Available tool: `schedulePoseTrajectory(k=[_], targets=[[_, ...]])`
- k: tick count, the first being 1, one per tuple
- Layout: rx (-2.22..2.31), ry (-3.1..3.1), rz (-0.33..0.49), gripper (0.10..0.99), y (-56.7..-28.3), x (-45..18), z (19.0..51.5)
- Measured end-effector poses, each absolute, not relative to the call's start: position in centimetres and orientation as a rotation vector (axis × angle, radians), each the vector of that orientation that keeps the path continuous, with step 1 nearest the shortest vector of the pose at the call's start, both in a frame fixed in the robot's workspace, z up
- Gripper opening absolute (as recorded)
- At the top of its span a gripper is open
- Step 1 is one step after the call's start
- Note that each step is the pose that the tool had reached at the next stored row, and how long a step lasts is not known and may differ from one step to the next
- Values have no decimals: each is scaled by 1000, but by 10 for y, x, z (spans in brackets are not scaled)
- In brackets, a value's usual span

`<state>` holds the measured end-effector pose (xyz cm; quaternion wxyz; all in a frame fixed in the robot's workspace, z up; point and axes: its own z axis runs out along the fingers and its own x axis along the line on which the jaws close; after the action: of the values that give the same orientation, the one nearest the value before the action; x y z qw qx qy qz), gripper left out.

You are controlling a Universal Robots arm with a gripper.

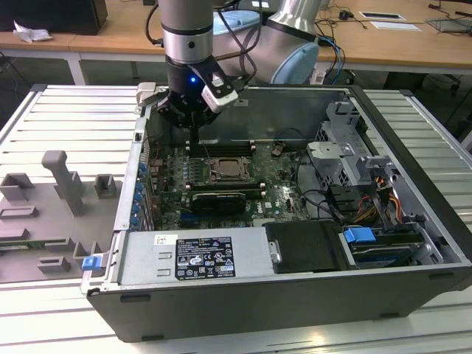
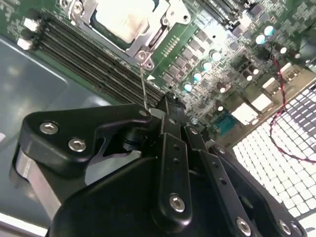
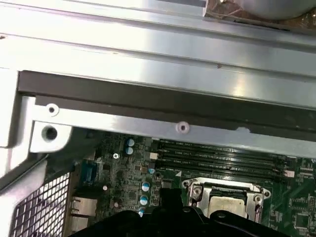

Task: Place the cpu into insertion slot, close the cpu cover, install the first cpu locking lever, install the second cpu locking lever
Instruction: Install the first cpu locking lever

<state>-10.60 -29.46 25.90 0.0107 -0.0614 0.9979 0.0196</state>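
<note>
1. The arm is reaching down into the open computer case [image 1: 295, 243] at its far left corner, as the exterior view shows it; the hand [image 1: 193, 131] is hanging over the motherboard [image 1: 280, 193], just beyond the far edge of the insertion slot [image 1: 225, 170].
2. In the second wrist view the hand [image 2: 165, 106] is showing its black fingers [image 2: 170, 148] drawn together, with a thin metal wire, the locking lever [image 2: 142, 86], running from the socket corner up to the fingertips. The fingers are looking clenched on that lever, though the exact contact point is sitting in shadow.
3. The cpu [image 2: 126, 17] is sitting in the insertion slot, its pale silver top facing up; in the first wrist view the cpu [image 3: 226, 201] is lying inside the silver frame.
4. The cpu cover [image 3: 197, 190] is lying flat around the chip, its cut-out middle exposing the metal top. Whether it is fully latched, I cannot tell.
5. The long black memory slots [image 3: 217, 158] are running beside the slot on its far side, between it and the case wall [image 3: 148, 94].
6. A black expansion card [image 1: 214, 200] is standing just near of the socket in the exterior view.
7. The case is resting on a ribbed metal bench [image 1: 66, 118], with grey fixture blocks [image 1: 63, 181] right beside it at the exterior view's left.
</note>
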Motion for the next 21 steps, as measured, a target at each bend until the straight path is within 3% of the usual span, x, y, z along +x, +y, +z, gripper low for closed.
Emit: schedulePoseTrajectory(k=[10,21], targets=[[-165,3115,62,106,-293,-50,254],[-113,3112,135,106,-291,-40,235]])
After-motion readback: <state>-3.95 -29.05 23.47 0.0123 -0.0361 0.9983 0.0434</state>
